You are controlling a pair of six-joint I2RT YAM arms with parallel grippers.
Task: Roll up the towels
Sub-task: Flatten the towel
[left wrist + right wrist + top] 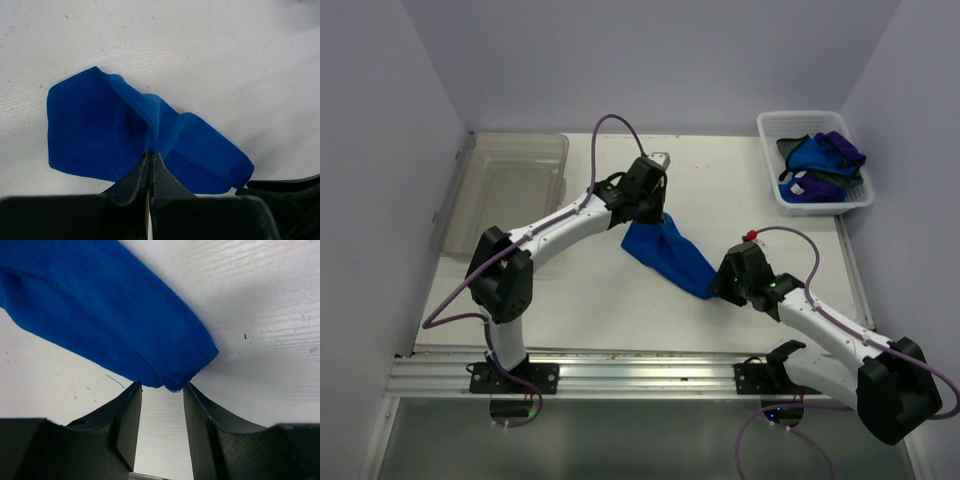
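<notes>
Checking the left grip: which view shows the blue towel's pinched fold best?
Left wrist: the left gripper is shut on the blue towel at its bunched fold. Top external hides the pinch behind the gripper; right wrist shows only another corner.

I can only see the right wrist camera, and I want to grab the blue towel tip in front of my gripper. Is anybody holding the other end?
Observer: Yes. The left gripper is shut on a fold of the blue towel, at the end away from you.
Operator: Cool! Are there more towels somewhere?
Observer: Yes, more blue and purple towels are piled in a white basket at the far right corner of the table.
Operator: Anything else up there?
Observer: A clear plastic bin sits at the far left corner.
</notes>
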